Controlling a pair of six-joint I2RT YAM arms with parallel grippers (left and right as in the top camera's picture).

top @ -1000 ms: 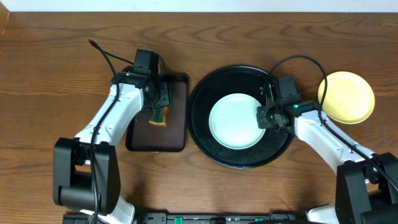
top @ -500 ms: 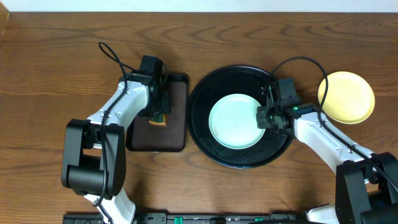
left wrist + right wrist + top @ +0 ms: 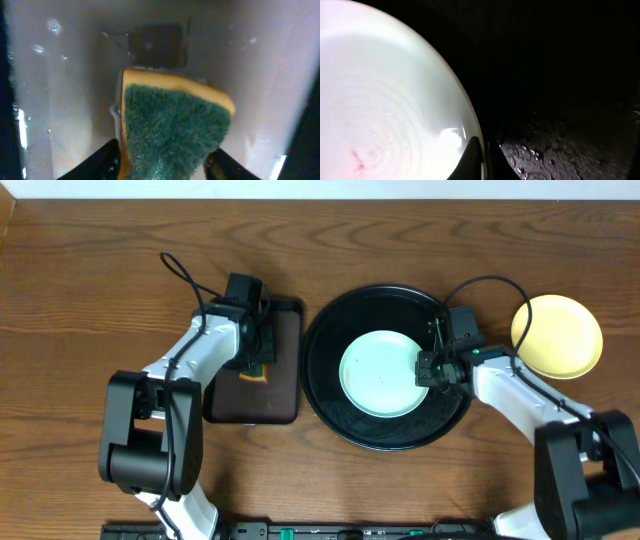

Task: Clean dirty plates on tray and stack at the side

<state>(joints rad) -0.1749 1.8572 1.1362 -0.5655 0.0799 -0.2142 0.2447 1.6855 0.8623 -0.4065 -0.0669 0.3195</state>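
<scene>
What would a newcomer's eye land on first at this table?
Most likely the large glossy black round tray mid-table, with a pale mint round plate shining in it. Next, the pale yellow round plate on the wooden table to its right, and the green-and-yellow sponge over the dark brown rectangular tray at left.

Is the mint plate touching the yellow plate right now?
Apart. Overhead view shows the mint plate inside the black tray and the yellow plate outside it.
</scene>
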